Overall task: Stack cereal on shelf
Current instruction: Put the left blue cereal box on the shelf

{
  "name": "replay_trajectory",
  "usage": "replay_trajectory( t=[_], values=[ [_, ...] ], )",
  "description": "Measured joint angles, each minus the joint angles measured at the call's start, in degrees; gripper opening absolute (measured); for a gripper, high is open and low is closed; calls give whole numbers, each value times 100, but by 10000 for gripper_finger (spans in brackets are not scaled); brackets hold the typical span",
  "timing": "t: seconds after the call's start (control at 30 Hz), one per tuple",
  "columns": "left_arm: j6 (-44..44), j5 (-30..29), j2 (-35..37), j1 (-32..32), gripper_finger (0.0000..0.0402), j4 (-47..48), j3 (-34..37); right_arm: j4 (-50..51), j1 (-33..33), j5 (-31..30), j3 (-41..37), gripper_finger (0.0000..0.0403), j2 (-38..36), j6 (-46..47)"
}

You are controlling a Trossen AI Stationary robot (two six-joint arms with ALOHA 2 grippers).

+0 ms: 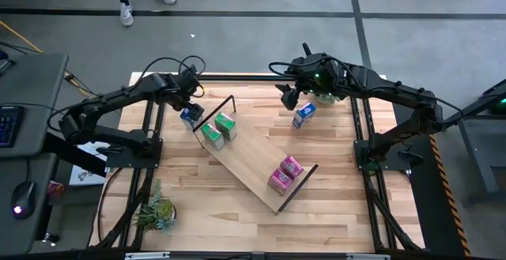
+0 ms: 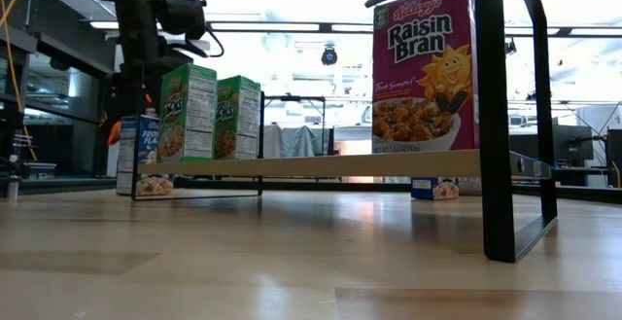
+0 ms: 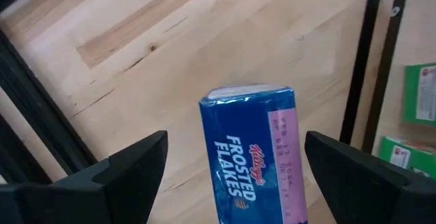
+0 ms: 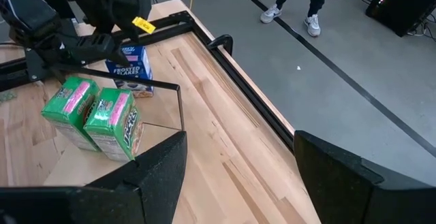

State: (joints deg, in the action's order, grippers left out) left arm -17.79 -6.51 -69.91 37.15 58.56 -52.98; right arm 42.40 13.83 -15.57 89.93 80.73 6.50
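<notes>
Shelf [image 1: 251, 163] lies diagonally mid-surface [image 1: 340, 205]. Two boxes [image 1: 219, 130] on its far-left end, two boxes [image 1: 285, 174] on near-right end. One box [image 1: 190, 115] on surface beside far-left end; another [image 1: 303, 114] far right.

Robotics lab: concrete floor [image 1: 237, 39], black rig frame [image 4: 225, 81]

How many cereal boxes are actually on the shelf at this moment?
4. Two green boxes stand at the shelf end nearer the left arm, two pink boxes at the opposite end. Both blue boxes sit off it on the table: one beside the green end, one near the right arm.
</notes>
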Motion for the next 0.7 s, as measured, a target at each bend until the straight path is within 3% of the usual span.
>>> replay_trajectory(
  t=[0.5, 0.7],
  values=[
    [-111, 29, -107, 0, 332, -505, 508, 21, 1, -4, 0, 262, 0, 9],
    [-148, -1, -107, 0, 285, -622, 510, 18, 1, -7, 0, 262, 0, 10]
  ],
)
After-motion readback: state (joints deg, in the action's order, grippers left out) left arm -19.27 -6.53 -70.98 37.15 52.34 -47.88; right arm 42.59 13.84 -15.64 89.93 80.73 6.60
